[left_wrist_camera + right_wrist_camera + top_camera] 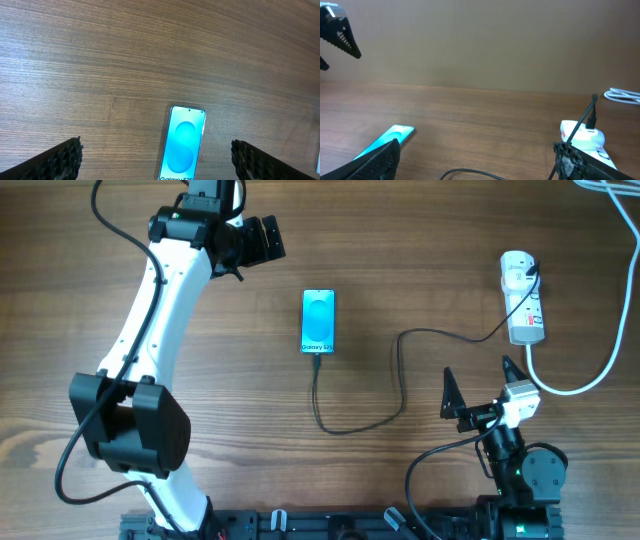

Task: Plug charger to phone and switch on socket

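Overhead view: the phone [318,321] lay face up near the middle of the wooden table [420,240], its turquoise screen lit. The charger [400,370] ran as a thin black cable from the phone's lower edge, looped toward the near side, rose again and crossed to the socket [523,308] at the far right. Whether the tip was fully seated in the phone could not be told. A thick white cable [600,375] curved away from the socket. The left gripper [265,240] hovered released, up and left of the phone and apart from it. The right gripper [482,385] hung spread wide and empty near the socket, touching nothing.

Left wrist view: the two dark fingers [60,161] stood far apart at the lower corners. The phone showed between them, flat on the table, with "Galaxy" at its near end.

Right wrist view: both fingers [372,162] were parted. The phone lay low on the left and the socket low on the right, a black plug standing in it.
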Controlling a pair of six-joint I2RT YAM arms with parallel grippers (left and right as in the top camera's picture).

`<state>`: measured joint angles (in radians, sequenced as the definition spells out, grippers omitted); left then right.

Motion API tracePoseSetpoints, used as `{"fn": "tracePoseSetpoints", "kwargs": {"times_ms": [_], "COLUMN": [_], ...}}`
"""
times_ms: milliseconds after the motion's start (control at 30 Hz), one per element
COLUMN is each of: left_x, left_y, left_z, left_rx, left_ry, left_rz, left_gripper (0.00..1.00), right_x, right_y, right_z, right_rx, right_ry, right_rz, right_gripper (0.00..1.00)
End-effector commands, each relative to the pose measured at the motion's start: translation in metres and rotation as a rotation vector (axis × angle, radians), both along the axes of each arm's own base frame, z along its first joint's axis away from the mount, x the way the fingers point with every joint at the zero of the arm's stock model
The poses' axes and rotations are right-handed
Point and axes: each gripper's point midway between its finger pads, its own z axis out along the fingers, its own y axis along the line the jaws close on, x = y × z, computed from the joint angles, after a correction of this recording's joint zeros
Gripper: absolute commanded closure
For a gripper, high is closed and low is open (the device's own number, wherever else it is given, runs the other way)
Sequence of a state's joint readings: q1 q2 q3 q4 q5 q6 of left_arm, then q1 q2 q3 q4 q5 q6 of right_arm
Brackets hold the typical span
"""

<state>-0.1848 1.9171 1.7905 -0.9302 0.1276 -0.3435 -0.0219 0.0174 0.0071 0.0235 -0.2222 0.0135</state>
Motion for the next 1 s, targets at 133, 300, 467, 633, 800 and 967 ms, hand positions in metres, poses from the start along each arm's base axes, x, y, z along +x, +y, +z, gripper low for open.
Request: {"fn": "tracePoseSetpoints", "kwargs": {"times_ms": [133, 300, 467, 633, 800, 967], "left_x": [0.000, 0.000, 0.000, 0.000, 0.000, 0.000], "left_y": [0.000, 0.000, 0.000, 0.000, 0.000, 0.000], "left_z": [-0.005, -0.005, -0.005, -0.005, -0.005, -0.005], "left_rx": [0.003, 0.003, 0.003, 0.003, 0.003, 0.003], "left_ry": [0.011, 0.011, 0.011, 0.011, 0.011, 0.011], "left_rz": [0.009, 0.008, 0.008, 0.009, 0.009, 0.008], "left_gripper": [0.00, 0.00, 0.00, 0.00, 0.00, 0.00], "right_x": [0.002, 0.002, 0.002, 0.002, 0.002, 0.002], "right_y": [-0.015, -0.015, -0.015, -0.015, -0.015, -0.015], "right_z": [-0.003, -0.003, -0.003, -0.003, -0.002, -0.002], "right_rx": [0.072, -0.013, -0.013, -0.013, -0.012, -0.012], "right_ry": [0.019, 0.008, 0.008, 0.007, 0.003, 0.003], "right_rz": [-0.093, -0.094, -0.094, -0.093, -0.090, -0.090], "right_gripper": [0.00, 0.00, 0.00, 0.00, 0.00, 0.00]}}
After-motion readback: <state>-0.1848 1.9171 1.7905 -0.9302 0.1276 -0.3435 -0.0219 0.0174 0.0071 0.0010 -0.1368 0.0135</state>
